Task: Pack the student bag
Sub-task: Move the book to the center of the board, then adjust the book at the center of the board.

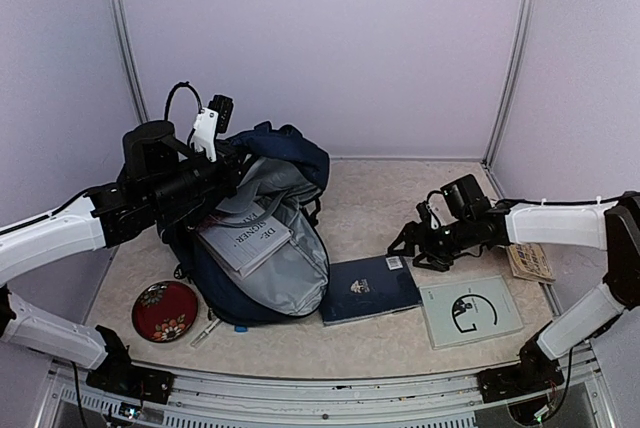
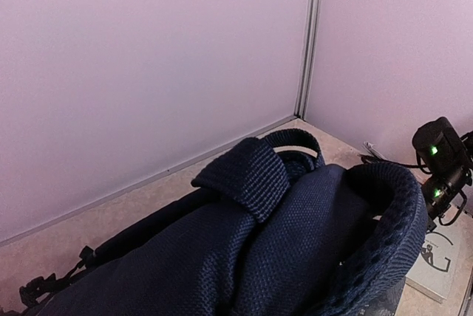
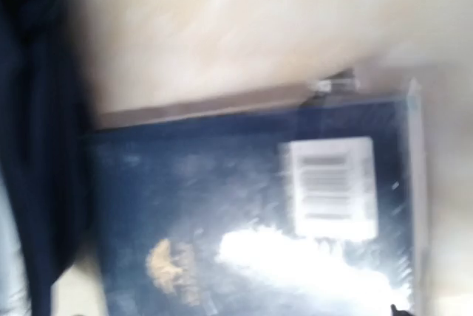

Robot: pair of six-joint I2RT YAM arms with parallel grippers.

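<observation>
Only the grey book [image 1: 243, 236] lying in the open student bag [image 1: 298, 153] carries legible print: large capitals beginning "DE", with the line below unclear. Just right of the bag, a navy book [image 1: 368, 289] bears a white barcode label [image 3: 331, 187], digits blurred. Farther right, a white booklet [image 1: 470, 310] shows a black round logo, its caption too small to read.
</observation>
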